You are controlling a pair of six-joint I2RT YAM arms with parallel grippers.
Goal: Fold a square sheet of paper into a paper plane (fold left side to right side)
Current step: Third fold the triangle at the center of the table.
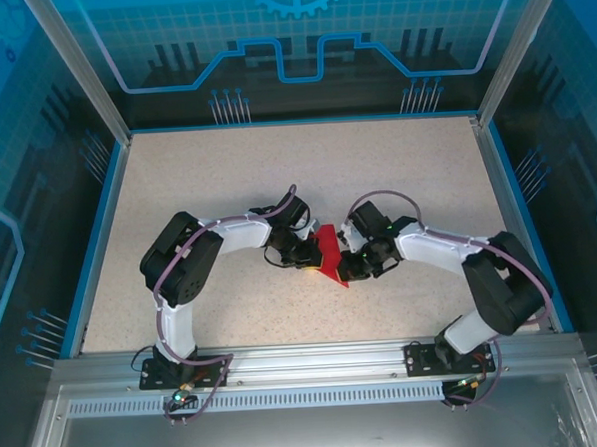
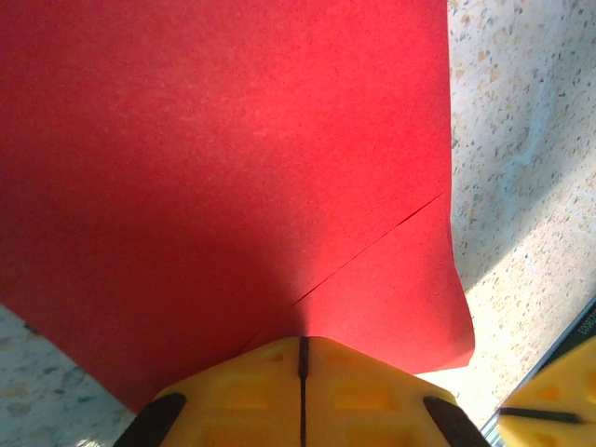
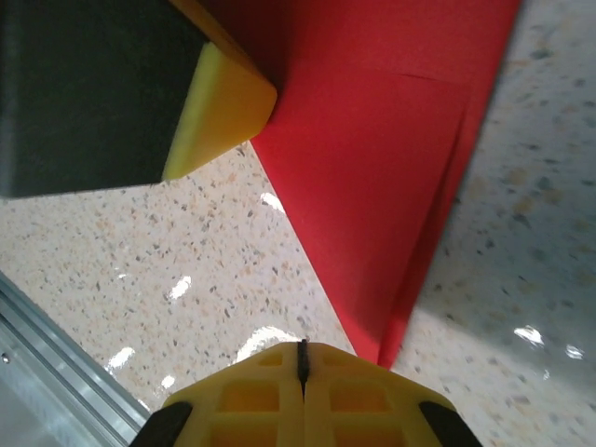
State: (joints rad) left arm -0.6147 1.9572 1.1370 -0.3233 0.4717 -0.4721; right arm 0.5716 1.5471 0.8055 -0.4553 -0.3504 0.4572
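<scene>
Left gripper (image 2: 303, 340) pinches red paper (image 2: 233, 158), right gripper (image 3: 303, 345) alongside

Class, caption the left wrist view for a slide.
Left gripper, shut, pinches the creased red paper sheet over the speckled table.
</scene>
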